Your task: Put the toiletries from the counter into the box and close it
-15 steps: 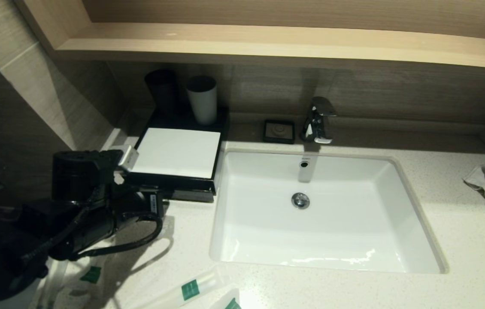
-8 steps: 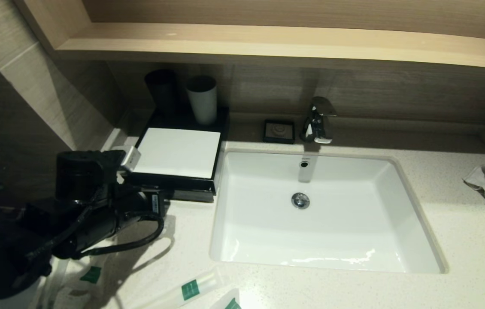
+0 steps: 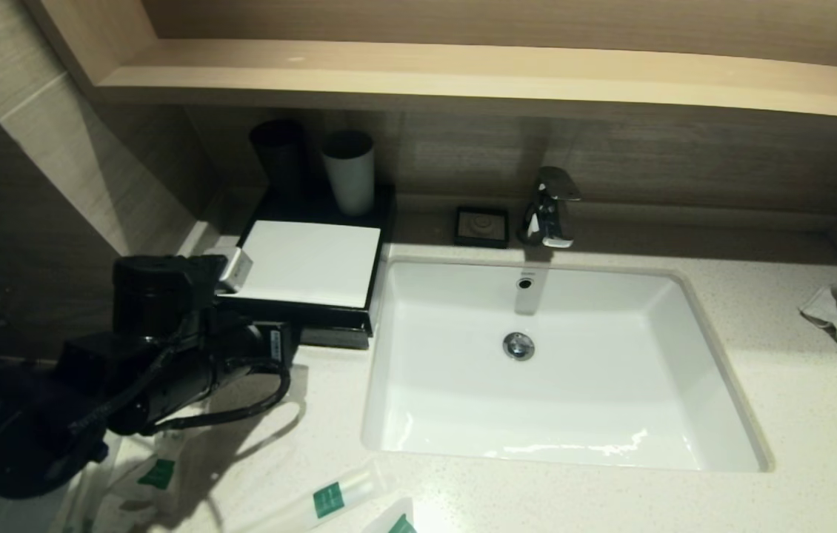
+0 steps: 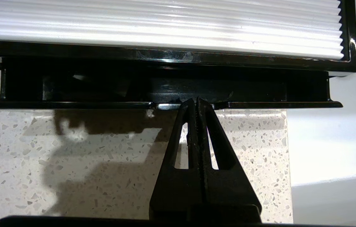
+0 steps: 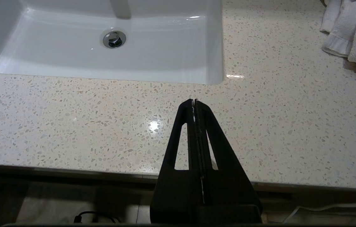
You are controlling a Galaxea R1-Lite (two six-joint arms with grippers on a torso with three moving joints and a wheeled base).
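Your left gripper (image 4: 196, 100), pinched tight on nothing, touches the middle of the box (image 4: 165, 91) drawer's long front edge.

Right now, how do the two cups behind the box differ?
The left cup is black and blends into the dark wall; the right cup is white and stands out. The black cup sits slightly farther back, the white cup nearer the sink. Both stand upright on the black tray, side by side.
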